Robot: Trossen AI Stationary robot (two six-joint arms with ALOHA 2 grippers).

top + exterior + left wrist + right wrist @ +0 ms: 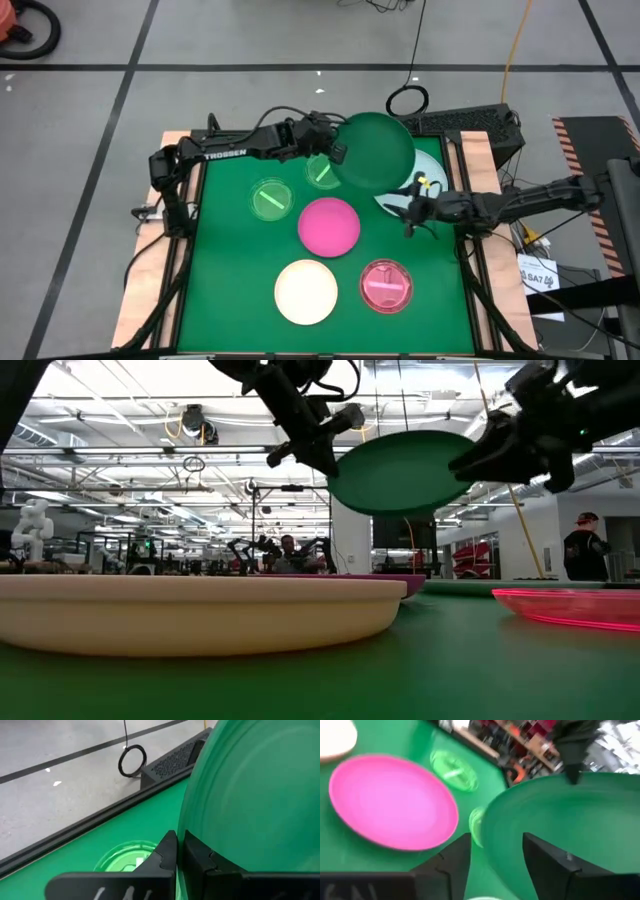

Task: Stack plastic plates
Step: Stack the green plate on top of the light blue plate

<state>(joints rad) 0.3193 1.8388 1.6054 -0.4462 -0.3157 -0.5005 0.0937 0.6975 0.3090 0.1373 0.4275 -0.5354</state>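
Note:
The dark green plate (375, 150) (400, 472) is up in the air over the table's far side, held by my left gripper (337, 152) (179, 847), which is shut on it. Partly under it lies the pale blue plate (432, 168). My right gripper (409, 216) (495, 855) is open just near-right of the dark green plate (560, 825). Flat on the mat lie the magenta plate (330, 225), the cream plate (305, 290), the translucent pink plate (386, 285) and two small green plates (270, 198) (320, 172). My left gripper pinches the dark green plate's rim (186, 827) on its left side between its two fingers, slanting down from the table's left. The plate is lifted clear and is tilted. My right gripper: I cannot tell whether its open fingers (547, 862) touch the plate's rim.
A black keyboard-like box (470, 122) and a cable loop (407, 100) sit beyond the table's far edge. A wooden border (170, 230) frames the green mat. Bare mat shows at the near left (225, 290).

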